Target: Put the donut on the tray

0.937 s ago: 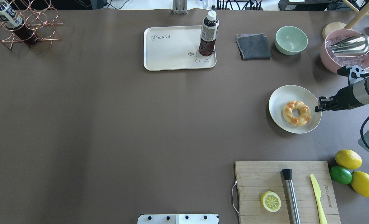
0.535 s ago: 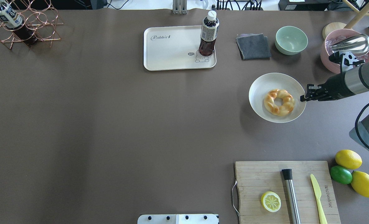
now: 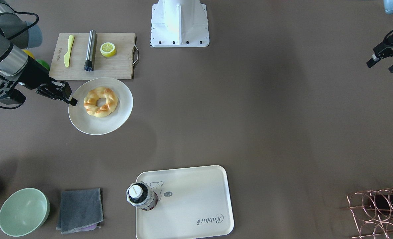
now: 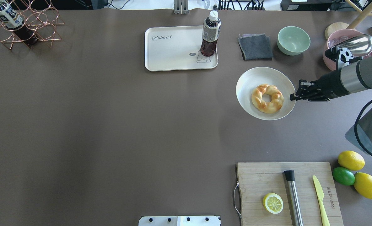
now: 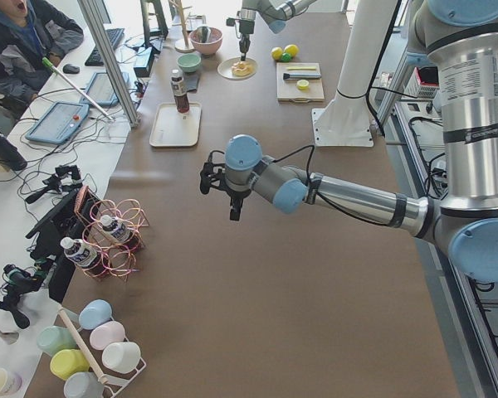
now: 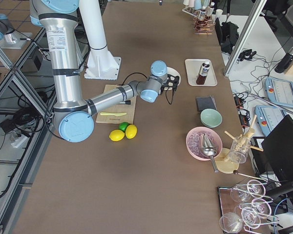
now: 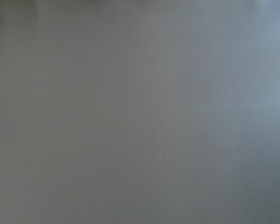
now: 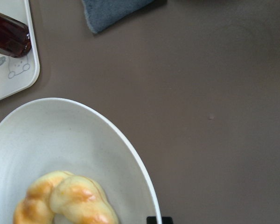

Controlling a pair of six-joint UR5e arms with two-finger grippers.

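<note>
Across the brown table (image 4: 110, 125) only one thing has travelled in the last second, and it is not the task's own object moving by itself. The cream tray (image 4: 173, 53) with the "Rabbit" script sits where it was at the far middle of the table. Most of its floor is bare.

The round white plate (image 4: 251, 81) has slid up and to the left in the overhead view, from near the table's right edge to a spot closer to the tray, though still well apart from it. Its shadow falls offset from it in the front-facing view, so I judge it lifted clear of the table.

The dark tea bottle (image 4: 209, 34) has not stirred. It stands upright on the tray's right end, over the bear drawing, and narrows the landing room there.

The donut (image 4: 267, 98) rides along on the plate, near its middle. It is not on the tray yet.

The right gripper (image 4: 293, 97) is clamped on the plate's rim, and a black fingertip shows on each side of that rim in the right wrist view. So the carry is under way via the plate, and the donut itself has not been grasped.

The left gripper (image 3: 381, 67) hangs far off, jaws apart and holding nothing.
</note>
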